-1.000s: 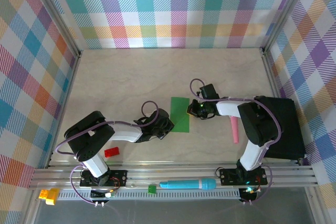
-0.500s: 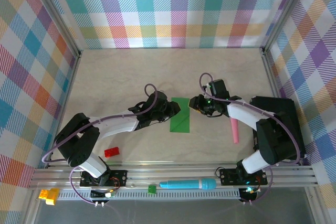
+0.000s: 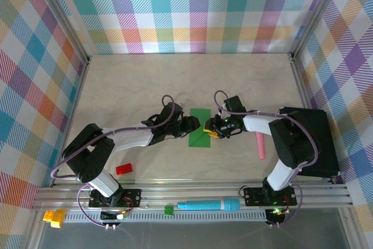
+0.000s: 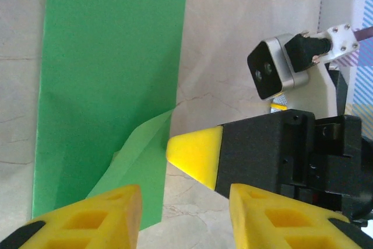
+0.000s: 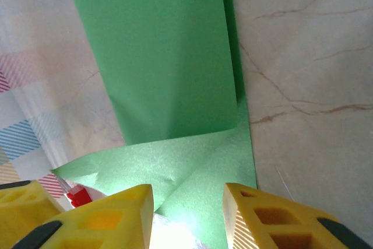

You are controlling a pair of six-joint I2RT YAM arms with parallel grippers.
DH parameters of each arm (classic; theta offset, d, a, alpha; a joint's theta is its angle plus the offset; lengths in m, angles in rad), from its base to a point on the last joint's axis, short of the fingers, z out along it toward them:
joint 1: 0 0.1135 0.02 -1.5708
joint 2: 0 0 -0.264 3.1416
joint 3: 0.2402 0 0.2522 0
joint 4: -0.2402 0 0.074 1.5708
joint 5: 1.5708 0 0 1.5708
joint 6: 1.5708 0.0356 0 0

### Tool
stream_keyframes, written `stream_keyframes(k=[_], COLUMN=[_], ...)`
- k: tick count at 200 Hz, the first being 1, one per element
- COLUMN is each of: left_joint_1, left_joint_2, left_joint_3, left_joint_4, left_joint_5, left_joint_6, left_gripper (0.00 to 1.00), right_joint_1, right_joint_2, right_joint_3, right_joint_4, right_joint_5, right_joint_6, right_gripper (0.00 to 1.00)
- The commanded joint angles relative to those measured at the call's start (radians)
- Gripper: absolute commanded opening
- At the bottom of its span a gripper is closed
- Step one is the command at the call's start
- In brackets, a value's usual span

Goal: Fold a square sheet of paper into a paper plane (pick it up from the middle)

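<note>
The pale marbled desk (image 3: 145, 80) has wide bare room across its far half and left side, shut in by plaid walls. A black box (image 3: 317, 144) takes up the right edge, just behind the right arm.

The square sheet of paper (image 3: 201, 118), folded to a narrow green strip, lies near the middle of the desk with the claws apart, on either side of its middle. From above it looks flat. The left wrist view shows the paper (image 4: 105, 68) with one near corner lifted in a flap and a yellow fingertip of the right claw (image 3: 210, 129) just beside that flap. The right wrist view shows the paper (image 5: 157, 56) with a slanted fold across its near end.

The left claw (image 4: 185, 214) stands part-way wide, gripping nothing. The right claw (image 5: 187, 214) is parted too, the paper lying under the gap.

A teal marker (image 3: 208, 205) lies on the front rail. A pink marker (image 3: 260, 144) lies between the paper and the box, and a red block (image 3: 123, 169) sits near the left arm's base, both apart from the paper.
</note>
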Motion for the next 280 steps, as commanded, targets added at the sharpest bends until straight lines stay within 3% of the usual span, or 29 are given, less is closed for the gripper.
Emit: stream_keyframes(k=[1, 51, 113, 280], left_joint_1=[0.007, 0.037, 0.051, 0.061], left_joint_2=[0.031, 0.060, 0.113, 0.104], left_joint_3=[-0.003, -0.018, -0.033, -0.058], left_joint_4=[0.043, 0.023, 0.067, 0.081], left_joint_5=[0.023, -0.036, -0.027, -0.035], left_joint_6=[0.001, -0.014, -0.049, -0.072], left_gripper=[0.43, 0.43, 0.43, 0.43], right_joint_1=[0.010, 0.014, 0.017, 0.057], right_joint_2=[0.022, 0.042, 0.058, 0.094], right_joint_3=[0.026, 0.033, 0.036, 0.019], right_joint_4=[0.023, 0.052, 0.089, 0.227], right_joint_5=[-0.018, -0.041, -0.060, -0.060], right_joint_6=[0.023, 0.027, 0.040, 0.040], right_gripper=[0.36, 0.35, 0.35, 0.19])
